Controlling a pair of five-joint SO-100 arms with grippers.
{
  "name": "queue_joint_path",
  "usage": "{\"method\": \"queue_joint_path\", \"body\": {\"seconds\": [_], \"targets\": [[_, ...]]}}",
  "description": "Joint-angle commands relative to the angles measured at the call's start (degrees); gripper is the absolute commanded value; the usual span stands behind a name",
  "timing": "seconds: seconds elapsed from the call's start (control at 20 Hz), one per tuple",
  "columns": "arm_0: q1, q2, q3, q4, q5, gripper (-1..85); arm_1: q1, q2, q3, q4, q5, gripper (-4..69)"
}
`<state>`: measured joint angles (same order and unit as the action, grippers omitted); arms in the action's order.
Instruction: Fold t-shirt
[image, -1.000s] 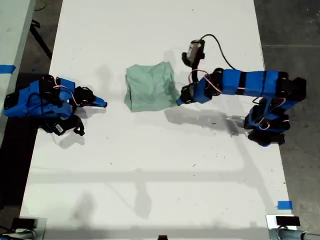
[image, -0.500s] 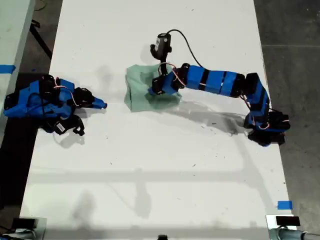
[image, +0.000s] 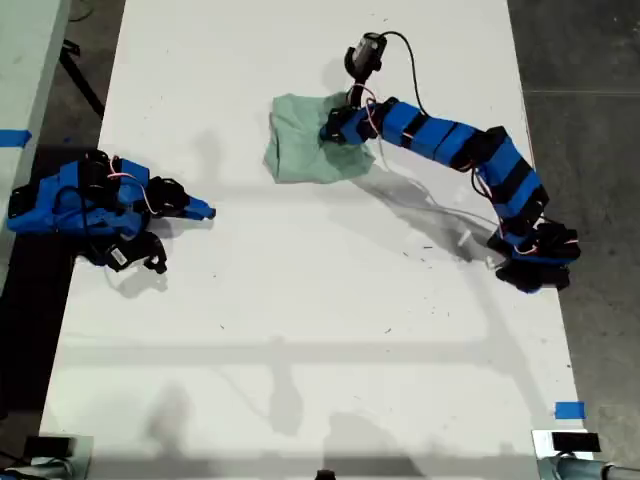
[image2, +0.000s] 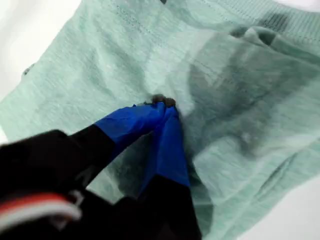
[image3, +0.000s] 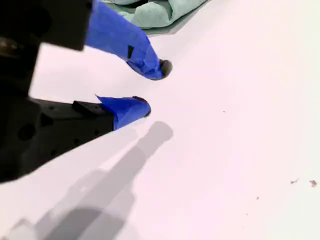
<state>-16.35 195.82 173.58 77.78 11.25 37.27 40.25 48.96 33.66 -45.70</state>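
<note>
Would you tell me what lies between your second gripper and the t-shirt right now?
Nothing: in the exterior view only bare white table separates my second gripper from the t-shirt.

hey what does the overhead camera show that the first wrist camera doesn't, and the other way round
Only the exterior view shows the whole white table, my second gripper lying apart at that view's left, and both arms' bases.

Only the first wrist view shows the blue fingers closed together and pressed into the cloth, plus the weave and stitched seams up close.

Both show the mint-green t-shirt bunched into a small pile, with my first gripper on it.
</note>
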Motion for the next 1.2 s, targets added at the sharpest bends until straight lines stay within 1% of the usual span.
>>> {"method": "queue_joint_path", "body": {"seconds": [0.0, 0.15, 0.3, 0.35, 0.4, 0.45, 0.6, 0.7, 0.75, 0.9, 0.95, 1.0, 1.05, 1.1, 1.15], "targets": [[0.62, 0.26, -0.26, 0.35, -0.26, 10.5, 2.29, 8.17, -3.87, 3.69, -1.76, -1.1], [0.62, 0.26, -0.26, 0.35, -0.26, 10.5, -1.14, 15.03, -2.11, 13.01, -1.76, -1.1], [0.62, 0.26, -0.26, 0.35, -0.26, 10.5, -8.53, 27.51, -0.79, 25.58, -3.34, -1.1], [0.62, 0.26, -0.26, 0.35, -0.26, 10.5, -11.25, 34.1, 2.11, 28.21, -3.43, -1.1], [0.62, 0.26, -0.26, 0.35, -0.26, 10.5, -13.27, 40.78, 5.98, 32.43, -2.29, -1.1], [0.62, 0.26, -0.26, 0.35, -0.26, 10.5, -14.68, 49.13, 13.18, 34.45, -0.7, -1.1], [0.62, 0.26, -0.26, 0.35, -0.26, 10.5, -14.77, 81.04, 50.01, 34.01, 9.58, -1.1], [0.62, 0.26, -0.26, 0.35, -0.26, 10.5, -14.68, 102.92, 74.27, 33.49, 18.54, -1.1], [0.62, 0.26, -0.26, 0.35, -0.26, 10.5, -15.73, 112.59, 83.58, 34.54, 23.03, -1.1], [0.62, 0.26, -0.26, 0.35, -0.18, 10.5, -20.65, 136.49, 103.8, 39.38, 37.18, -1.1], [0.62, 0.26, -0.26, 0.35, -0.18, 10.5, -23.47, 145.02, 110.39, 39.73, 40.43, -1.1], [0.62, 0.26, -0.26, 0.35, -0.18, 10.5, -26.02, 154.25, 117.07, 40.69, 45.88, -1.1], [0.62, 0.26, -0.26, 0.35, -0.18, 10.5, -26.81, 156.71, 122.78, 40.25, 50.8, -1.1], [0.62, 0.26, -0.26, 0.35, -0.18, 10.5, -28.48, 155.21, 126.21, 37.53, 53.0, -1.1], [0.62, 0.26, -0.26, 0.35, -0.18, 10.5, -29.79, 152.93, 126.56, 36.21, 58.54, -0.4]]}}
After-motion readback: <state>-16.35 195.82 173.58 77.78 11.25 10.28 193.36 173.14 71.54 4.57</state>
